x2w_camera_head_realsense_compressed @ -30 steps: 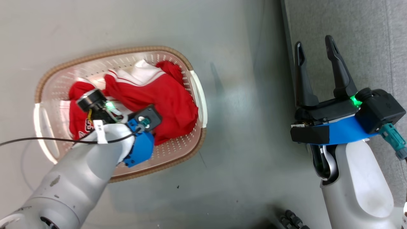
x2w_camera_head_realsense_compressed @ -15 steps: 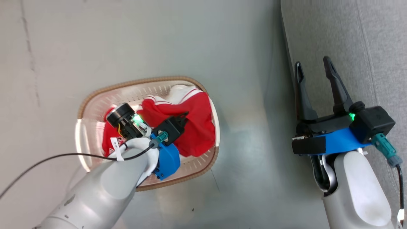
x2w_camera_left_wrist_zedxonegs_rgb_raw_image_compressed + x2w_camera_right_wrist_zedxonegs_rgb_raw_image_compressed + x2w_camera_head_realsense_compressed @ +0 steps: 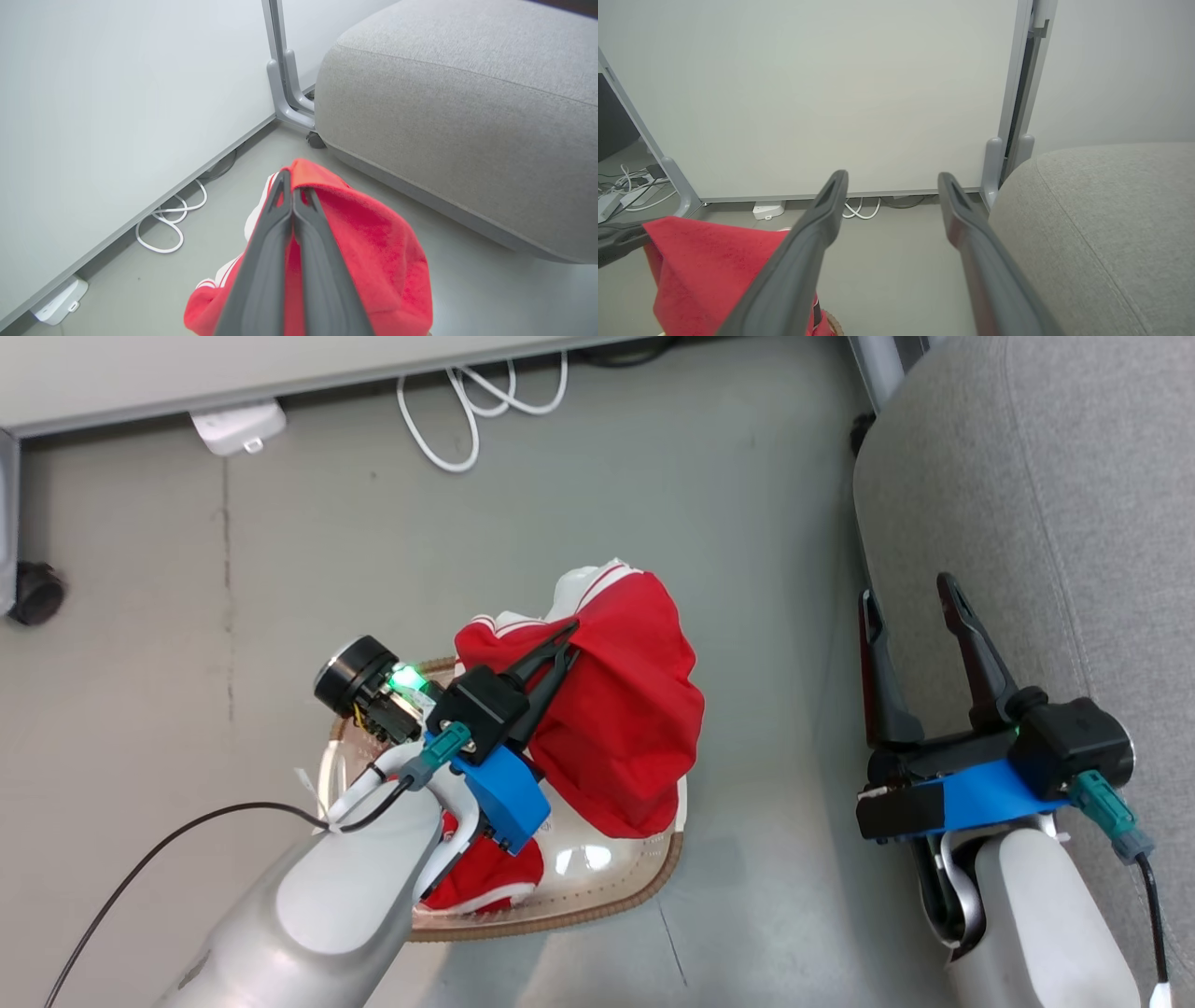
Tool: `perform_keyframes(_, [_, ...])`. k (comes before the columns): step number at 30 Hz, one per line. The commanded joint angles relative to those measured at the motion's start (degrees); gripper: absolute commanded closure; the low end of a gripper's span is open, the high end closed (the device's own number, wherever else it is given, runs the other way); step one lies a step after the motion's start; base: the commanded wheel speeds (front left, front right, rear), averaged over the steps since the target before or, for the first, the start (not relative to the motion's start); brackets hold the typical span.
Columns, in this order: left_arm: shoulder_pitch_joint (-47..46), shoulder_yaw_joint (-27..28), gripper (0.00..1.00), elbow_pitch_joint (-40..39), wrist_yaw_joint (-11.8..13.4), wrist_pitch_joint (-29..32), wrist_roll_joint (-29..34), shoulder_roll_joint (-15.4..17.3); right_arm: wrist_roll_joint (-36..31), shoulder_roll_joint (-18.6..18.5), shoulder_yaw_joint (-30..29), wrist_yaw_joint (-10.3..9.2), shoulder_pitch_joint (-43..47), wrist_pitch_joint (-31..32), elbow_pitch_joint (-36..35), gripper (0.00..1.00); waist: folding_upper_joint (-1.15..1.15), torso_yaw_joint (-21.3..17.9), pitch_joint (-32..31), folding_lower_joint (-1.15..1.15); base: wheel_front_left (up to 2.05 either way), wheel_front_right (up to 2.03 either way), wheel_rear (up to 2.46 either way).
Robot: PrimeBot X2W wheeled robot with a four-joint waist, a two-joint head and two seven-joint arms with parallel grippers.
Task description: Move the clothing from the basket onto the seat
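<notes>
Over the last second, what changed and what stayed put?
The left pincer, shut on a red garment, lifted it above the basket; the head camera also shifted. A second red garment stayed in the basket, and the right pincer stayed open near the seat.

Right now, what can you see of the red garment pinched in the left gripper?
The red thin-fabric garment with white striped trim hangs bunched from the shut left gripper, pinched at an upper fold between its dark fingers. It drapes in soft folds over the cream perforated plastic basket; whether its hem touches the rim I cannot tell. No lettering shows.
</notes>
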Motion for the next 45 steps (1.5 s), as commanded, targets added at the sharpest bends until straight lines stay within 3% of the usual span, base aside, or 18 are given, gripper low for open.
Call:
perform_keyframes(1, [1.04,1.49,1.00,-1.50,0.39,-0.19,0.52,0.23,-0.23,-0.07,-0.04,-0.04,1.07,-0.02,0.26,0.00,0.00,1.01,-2.53,0.01,0.00,0.00,0.00])
perform_keyframes(11, [2.56,10.54,1.00,-9.34,0.12,-0.19,1.92,0.38,0.35,-0.06,0.43,-0.04,4.31,-0.02,1.42,0.00,0.00,1.89,-9.52,0.01,0.00,0.00,0.00])
perform_keyframes(16, [2.31,12.51,1.00,-11.12,-0.39,-0.19,2.31,-0.32,0.90,-0.06,0.58,-0.04,5.58,-0.02,1.83,0.00,0.00,2.05,-12.10,0.01,0.00,0.00,0.00])
perform_keyframes(30, [1.56,13.26,1.00,-10.99,-2.01,-0.19,3.13,-3.14,3.06,-0.06,2.46,-0.04,9.18,-0.02,2.44,0.00,0.00,1.44,-19.54,0.01,0.00,0.00,0.00])
perform_keyframes(45, [3.18,13.44,1.00,-10.35,-2.48,-0.19,3.19,-3.98,2.77,-0.06,3.46,-0.04,9.66,-0.02,0.38,0.00,0.00,1.07,-21.31,0.01,0.00,0.00,0.00])
